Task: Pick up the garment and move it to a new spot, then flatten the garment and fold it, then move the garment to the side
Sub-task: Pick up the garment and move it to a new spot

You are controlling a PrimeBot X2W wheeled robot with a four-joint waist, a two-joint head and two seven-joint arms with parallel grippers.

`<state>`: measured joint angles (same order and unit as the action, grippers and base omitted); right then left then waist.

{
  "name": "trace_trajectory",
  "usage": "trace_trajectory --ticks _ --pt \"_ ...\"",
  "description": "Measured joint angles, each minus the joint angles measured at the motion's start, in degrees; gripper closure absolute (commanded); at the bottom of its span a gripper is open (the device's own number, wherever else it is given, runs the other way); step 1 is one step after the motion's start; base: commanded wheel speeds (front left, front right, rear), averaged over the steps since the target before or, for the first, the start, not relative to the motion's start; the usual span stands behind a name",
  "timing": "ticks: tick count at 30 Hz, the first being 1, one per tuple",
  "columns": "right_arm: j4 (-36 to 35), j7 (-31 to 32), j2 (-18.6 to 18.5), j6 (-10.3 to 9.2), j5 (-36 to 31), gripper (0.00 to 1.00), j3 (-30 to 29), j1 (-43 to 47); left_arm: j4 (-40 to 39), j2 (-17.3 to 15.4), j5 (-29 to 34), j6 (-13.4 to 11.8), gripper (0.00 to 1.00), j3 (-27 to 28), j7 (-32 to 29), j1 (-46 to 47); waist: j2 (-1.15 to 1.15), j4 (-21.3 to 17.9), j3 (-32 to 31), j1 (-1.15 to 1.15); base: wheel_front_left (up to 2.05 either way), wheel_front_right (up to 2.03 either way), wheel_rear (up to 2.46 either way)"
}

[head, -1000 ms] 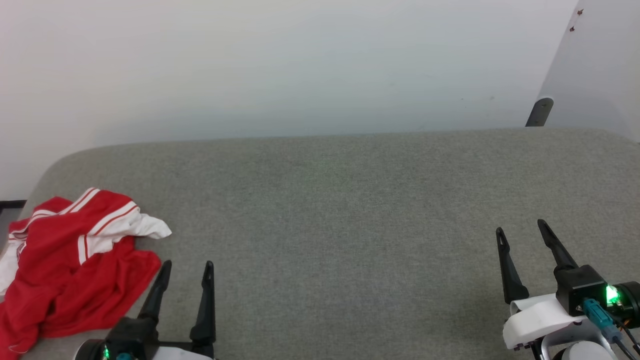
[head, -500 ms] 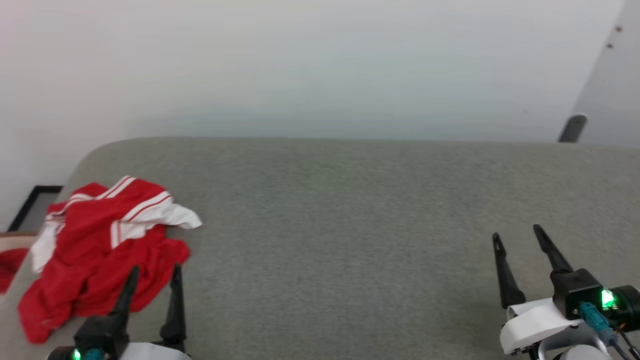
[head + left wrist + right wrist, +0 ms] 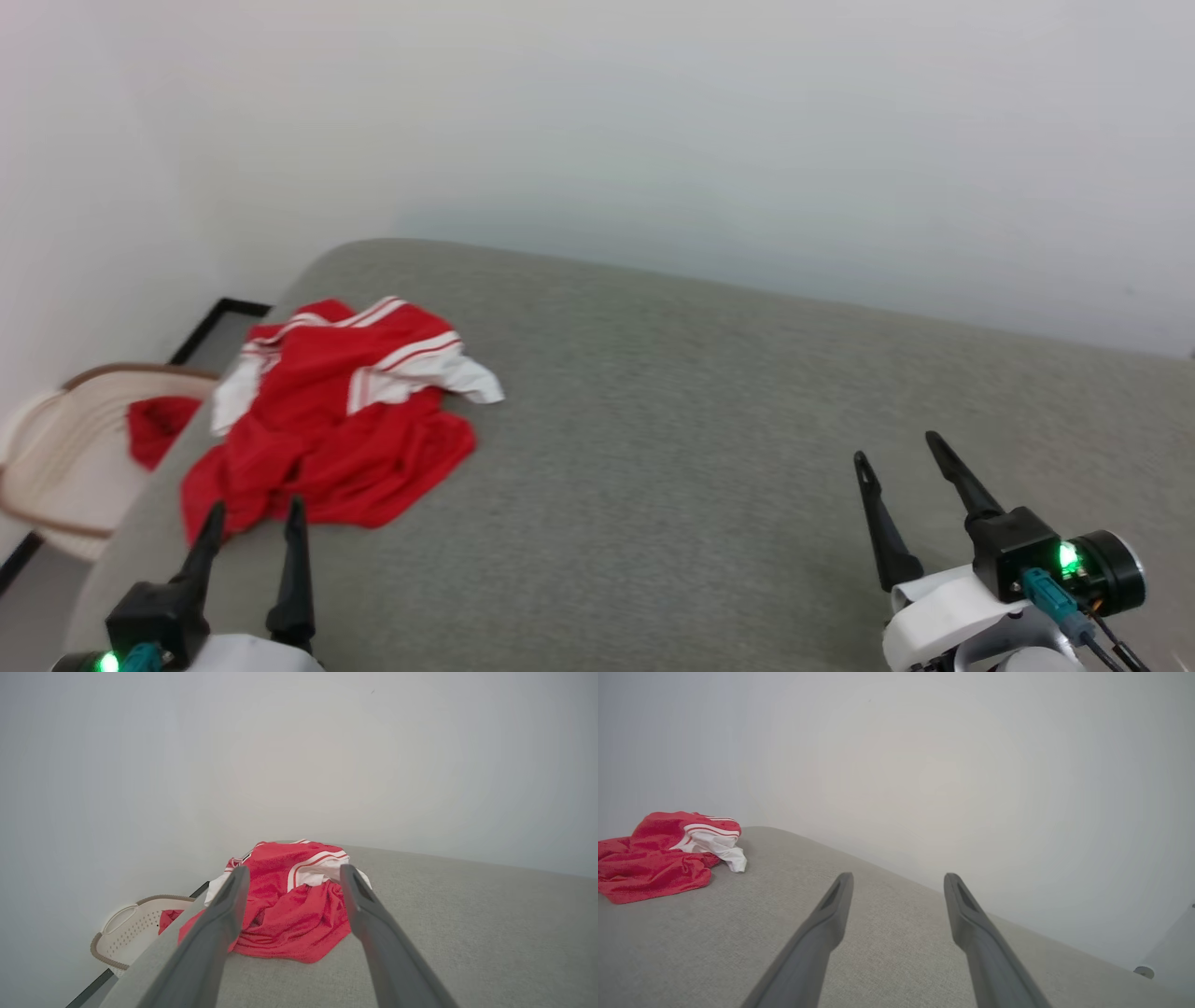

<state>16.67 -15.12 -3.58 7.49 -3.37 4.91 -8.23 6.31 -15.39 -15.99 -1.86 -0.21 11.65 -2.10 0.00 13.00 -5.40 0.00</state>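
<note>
The garment point(image 3: 336, 429), a red jersey with white sleeves and striped trim, lies crumpled at the far left corner of the grey padded surface point(image 3: 709, 439). My left gripper point(image 3: 257, 509) stands open just short of its near edge, fingers pointing at it. In the left wrist view the garment point(image 3: 292, 905) sits between and beyond the two spread fingers of the left gripper point(image 3: 290, 871). Far off at the lower right, my right gripper point(image 3: 896, 446) is open over bare cushion. The right wrist view has the garment point(image 3: 658, 858) at its left, well away from the right gripper point(image 3: 899, 877).
A beige laundry basket point(image 3: 56, 457) stands on the floor left of the surface, with a small plain red cloth point(image 3: 159, 429) in it; it also appears in the left wrist view as the basket point(image 3: 126, 928). A pale wall runs behind. The surface's rounded left edge is close to the garment.
The head camera has swung left, bringing the basket and floor into view. The left gripper has come closer to the garment's near edge. Both grippers stay open.
</note>
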Motion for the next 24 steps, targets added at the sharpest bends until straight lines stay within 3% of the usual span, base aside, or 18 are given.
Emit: trace_trajectory --ticks 12,16,24 --pt "0.8 0.0 0.3 0.00 1.1 0.00 1.5 -0.1 -1.5 -1.3 -2.3 0.5 0.00 0.6 -3.0 -0.5 0.00 7.5 -1.8 0.00 0.00 0.00 0.00" --pt "0.8 0.0 0.3 0.00 1.0 0.00 1.9 -0.5 -2.6 -1.9 -5.0 2.6 0.00 0.3 -6.2 1.6 0.00 7.7 -1.3 0.00 0.00 0.00 0.00" --pt "0.2 0.0 -2.2 0.00 0.3 0.00 2.4 -3.2 -4.1 -6.7 -11.4 6.5 0.00 1.0 -16.1 12.2 0.00 6.0 2.8 0.00 0.00 0.00 0.00"
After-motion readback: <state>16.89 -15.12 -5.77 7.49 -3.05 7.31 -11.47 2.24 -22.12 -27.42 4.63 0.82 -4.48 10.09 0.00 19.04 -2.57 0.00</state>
